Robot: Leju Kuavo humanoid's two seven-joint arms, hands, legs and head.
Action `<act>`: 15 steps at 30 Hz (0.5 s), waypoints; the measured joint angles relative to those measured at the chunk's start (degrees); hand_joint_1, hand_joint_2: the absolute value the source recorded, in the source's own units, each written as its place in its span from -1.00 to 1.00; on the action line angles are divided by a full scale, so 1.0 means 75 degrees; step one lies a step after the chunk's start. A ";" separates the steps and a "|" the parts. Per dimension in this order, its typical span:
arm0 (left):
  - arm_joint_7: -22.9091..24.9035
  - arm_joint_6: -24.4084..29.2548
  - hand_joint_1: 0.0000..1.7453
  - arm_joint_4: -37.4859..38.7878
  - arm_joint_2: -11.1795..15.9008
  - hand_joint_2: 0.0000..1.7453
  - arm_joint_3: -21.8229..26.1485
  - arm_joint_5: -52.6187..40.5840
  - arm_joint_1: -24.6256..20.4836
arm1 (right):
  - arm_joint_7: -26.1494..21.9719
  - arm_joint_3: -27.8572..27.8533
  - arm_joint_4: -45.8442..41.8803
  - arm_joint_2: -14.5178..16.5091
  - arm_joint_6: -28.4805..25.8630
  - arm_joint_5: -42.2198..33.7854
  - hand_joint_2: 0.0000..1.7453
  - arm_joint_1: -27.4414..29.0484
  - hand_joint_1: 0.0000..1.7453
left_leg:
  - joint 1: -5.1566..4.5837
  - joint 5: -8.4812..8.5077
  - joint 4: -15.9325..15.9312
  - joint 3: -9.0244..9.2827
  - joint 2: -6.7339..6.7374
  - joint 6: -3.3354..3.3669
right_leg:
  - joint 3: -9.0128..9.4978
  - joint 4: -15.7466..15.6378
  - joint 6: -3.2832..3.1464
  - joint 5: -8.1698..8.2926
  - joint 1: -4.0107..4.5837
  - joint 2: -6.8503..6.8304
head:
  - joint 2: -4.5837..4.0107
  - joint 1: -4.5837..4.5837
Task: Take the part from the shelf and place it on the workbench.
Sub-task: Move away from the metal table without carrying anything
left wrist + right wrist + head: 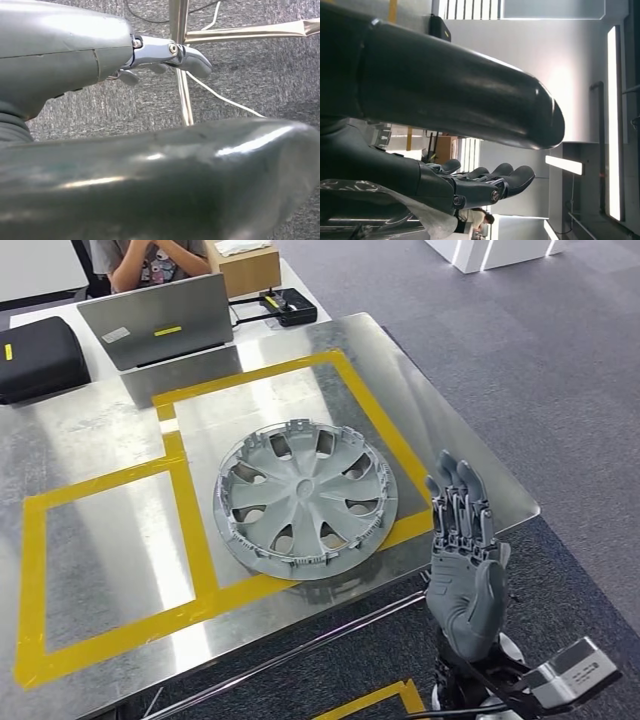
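Note:
The part, a grey plastic wheel cover, lies flat on the steel workbench, inside the right-hand square of yellow tape. My right hand is raised off the bench's near right edge, palm toward me, fingers straight and close together, holding nothing. In the right wrist view the right hand has its fingers extended. In the left wrist view my left hand hangs over grey carpet with its fingers extended, nothing in it.
At the bench's far end stand an open grey laptop, a black case, a cardboard box and a small black device. A person sits behind them. A second taped square lies left of the cover.

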 joint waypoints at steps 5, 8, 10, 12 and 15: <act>0.0002 0.0013 -1.00 -0.0002 -0.0002 -1.00 0.0063 -0.0053 0.0009 | -0.0065 -0.0044 -0.0010 -0.0001 -0.0030 -0.0017 -1.00 0.0079 -1.00 | 0.0000 0.0000 0.0000 0.0003 0.0000 0.0000 | 0.0005 0.0000 0.0000 0.0000 0.0000 0.0000 | 0.0000 0.0000; 0.0002 0.0033 -1.00 -0.0002 -0.0004 -1.00 0.0096 -0.0083 0.0031 | -0.0093 -0.0063 -0.0049 -0.0001 -0.0048 0.0023 -1.00 0.0141 -1.00 | 0.0000 -0.0002 0.0000 0.0003 0.0000 -0.0001 | 0.0005 0.0000 0.0000 0.0000 -0.0001 0.0000 | 0.0000 0.0000; 0.0004 0.0034 -1.00 -0.0002 -0.0005 -1.00 0.0109 -0.0095 0.0040 | -0.0107 -0.0071 -0.0066 -0.0001 -0.0063 0.0062 -1.00 0.0169 -1.00 | 0.0000 -0.0003 0.0000 0.0004 0.0000 -0.0002 | 0.0006 0.0000 0.0001 -0.0001 -0.0001 0.0000 | 0.0000 0.0000; 0.0034 -0.0013 -1.00 -0.0002 -0.0007 -1.00 0.0128 -0.0122 0.0050 | -0.0125 -0.0078 -0.0085 -0.0001 -0.0116 0.0115 -1.00 0.0196 -1.00 | 0.0000 -0.0003 0.0000 0.0005 0.0000 -0.0002 | 0.0007 0.0000 0.0001 -0.0001 -0.0001 0.0000 | 0.0000 0.0000; 0.0150 -0.0199 -1.00 -0.0002 -0.0018 -1.00 0.0186 -0.0151 0.0089 | -0.0139 -0.0080 -0.0108 -0.0001 -0.0203 0.0200 -1.00 0.0232 -1.00 | 0.0000 -0.0003 0.0000 0.0008 0.0000 -0.0003 | 0.0010 0.0000 0.0001 -0.0001 -0.0001 0.0001 | 0.0000 0.0000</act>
